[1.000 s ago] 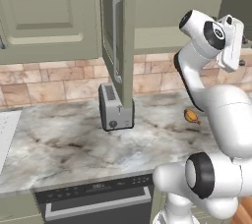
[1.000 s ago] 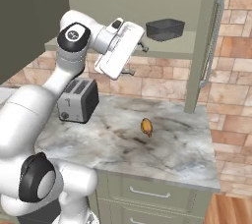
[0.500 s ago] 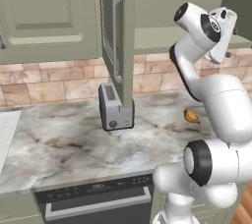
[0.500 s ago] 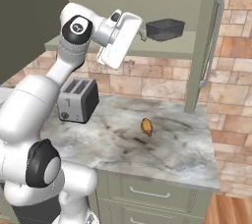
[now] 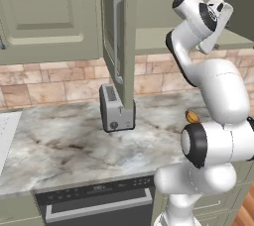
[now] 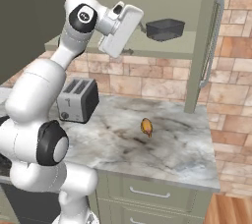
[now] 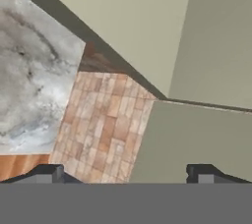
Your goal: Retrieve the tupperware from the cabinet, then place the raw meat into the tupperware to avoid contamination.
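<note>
Now reaching for the small dark grey plastic tupperware (image 6: 165, 29) in the olive-green cabinet (image 6: 209, 41).
Gripper (image 6: 143, 26) wide open, empty; advance toward one o'clock, straddle its rim.

From my remote station, all three rendered views came through evenly and softly lit, with no glare. The marble bench (image 6: 177, 139) looked bright and carried only faint shadows; the cabinet (image 6: 29, 16) interior at upper left fell into deep shade. I saw coarse, blocky textures in the hand view, soft edges and no lens distortion.
</note>
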Tool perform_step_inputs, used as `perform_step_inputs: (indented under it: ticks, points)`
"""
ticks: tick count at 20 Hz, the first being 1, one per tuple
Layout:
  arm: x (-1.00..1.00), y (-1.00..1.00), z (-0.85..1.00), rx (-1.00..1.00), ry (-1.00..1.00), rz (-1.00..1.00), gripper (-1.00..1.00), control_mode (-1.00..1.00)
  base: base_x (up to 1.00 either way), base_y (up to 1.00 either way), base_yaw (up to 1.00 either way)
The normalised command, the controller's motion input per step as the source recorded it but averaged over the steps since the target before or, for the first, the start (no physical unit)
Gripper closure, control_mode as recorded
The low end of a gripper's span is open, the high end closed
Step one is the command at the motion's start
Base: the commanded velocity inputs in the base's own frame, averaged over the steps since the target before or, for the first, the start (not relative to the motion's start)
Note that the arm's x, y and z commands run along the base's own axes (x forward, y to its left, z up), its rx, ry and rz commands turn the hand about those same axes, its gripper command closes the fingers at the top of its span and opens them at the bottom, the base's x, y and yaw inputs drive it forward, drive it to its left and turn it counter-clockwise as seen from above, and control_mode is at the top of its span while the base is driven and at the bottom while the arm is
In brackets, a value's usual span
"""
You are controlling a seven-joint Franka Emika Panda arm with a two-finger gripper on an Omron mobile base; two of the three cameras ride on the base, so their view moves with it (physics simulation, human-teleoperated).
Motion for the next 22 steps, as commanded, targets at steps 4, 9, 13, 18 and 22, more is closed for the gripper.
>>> perform_step_inputs:
  ticks: [4,9,13,18,22]
  points:
    - [0.28,0.23,0.34,0.00,0.00,0.08,-1.00,-1.00,0.00,0.00,0.00]
    - [0.37,0.15,0.00,0.00,0.00,0.12,-1.00,-1.00,0.00,0.00,0.00]
    - [0.52,0.09,-0.18,0.02,0.01,0.14,-1.00,-1.00,0.00,0.00,0.00]
    - [0.52,0.04,-0.26,0.01,0.01,0.18,-1.00,-1.00,0.00,0.00,0.00]
    - [0.44,-0.03,-0.27,0.00,0.04,0.17,-1.00,-1.00,0.00,0.00,0.00]
